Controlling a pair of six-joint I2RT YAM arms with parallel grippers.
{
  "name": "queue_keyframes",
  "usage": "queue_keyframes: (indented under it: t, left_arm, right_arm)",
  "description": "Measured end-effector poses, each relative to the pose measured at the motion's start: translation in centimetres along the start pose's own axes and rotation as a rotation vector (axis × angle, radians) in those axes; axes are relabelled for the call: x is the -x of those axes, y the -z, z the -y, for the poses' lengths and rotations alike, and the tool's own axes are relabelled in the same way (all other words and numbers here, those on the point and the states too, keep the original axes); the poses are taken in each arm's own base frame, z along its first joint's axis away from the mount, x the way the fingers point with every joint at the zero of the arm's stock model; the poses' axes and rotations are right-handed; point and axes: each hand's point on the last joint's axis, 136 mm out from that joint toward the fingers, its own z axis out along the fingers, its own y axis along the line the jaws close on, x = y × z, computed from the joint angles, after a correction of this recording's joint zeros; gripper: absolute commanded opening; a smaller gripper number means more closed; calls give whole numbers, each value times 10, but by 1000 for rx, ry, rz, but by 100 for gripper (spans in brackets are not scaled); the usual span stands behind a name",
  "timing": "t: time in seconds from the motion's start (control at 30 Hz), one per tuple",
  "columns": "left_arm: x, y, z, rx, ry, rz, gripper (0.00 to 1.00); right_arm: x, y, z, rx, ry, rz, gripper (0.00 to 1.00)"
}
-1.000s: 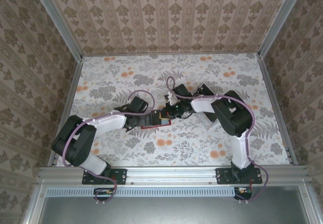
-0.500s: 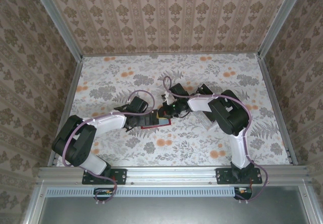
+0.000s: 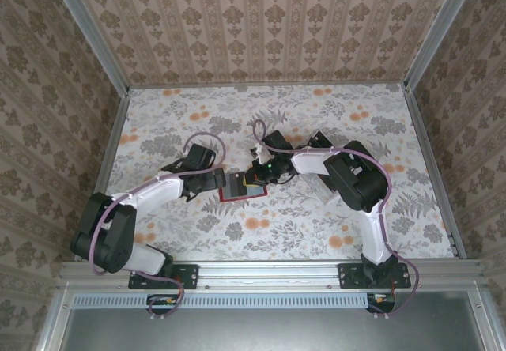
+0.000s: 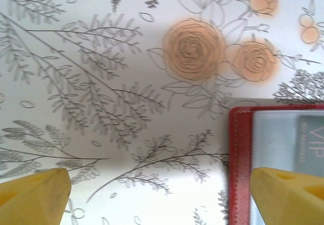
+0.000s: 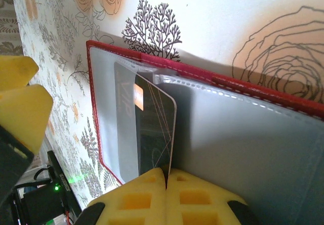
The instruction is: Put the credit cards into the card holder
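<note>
Black rectangular credit card, pinched at its trailing end by the right end effector, long edge leading into the clear sleeve of the open red folding card holder on the floral counter; left end effector spread wide astride the holder's edge.

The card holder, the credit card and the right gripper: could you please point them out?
card holder [image 5: 243,89]: right wrist view, on its red stitched rim.
credit card [image 5: 154,128]: right wrist view, middle of its dark face.
right gripper [image 5: 166,179]: right wrist view, where its yellow fingers meet.
</note>
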Motion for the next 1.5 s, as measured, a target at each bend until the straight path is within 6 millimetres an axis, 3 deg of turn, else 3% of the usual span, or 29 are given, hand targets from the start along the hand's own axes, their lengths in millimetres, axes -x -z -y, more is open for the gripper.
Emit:
queue_keyframes:
  t: [0.37, 0.73, 1.33, 1.4, 1.5]
  left_arm:
    - [-30, -15, -17, 48, -3, -97, 100]
    - [-30, -19, -18, 58, -6, -93, 100]
    - [-31, -21, -16, 77, -31, -83, 100]
    - [-31, -21, -16, 80, -33, -80, 100]
    - [-31, -21, -16, 80, -30, -79, 100]
  right_arm:
    - [0, 0, 1, -8, -4, 2, 0]
    - [1, -2, -3, -25, -5, -9, 0]
    - [1, -27, -26, -40, 38, -45, 2]
    - [0, -29, -28, -44, 39, -49, 8]
    - [0, -30, -29, -52, 44, -51, 30]
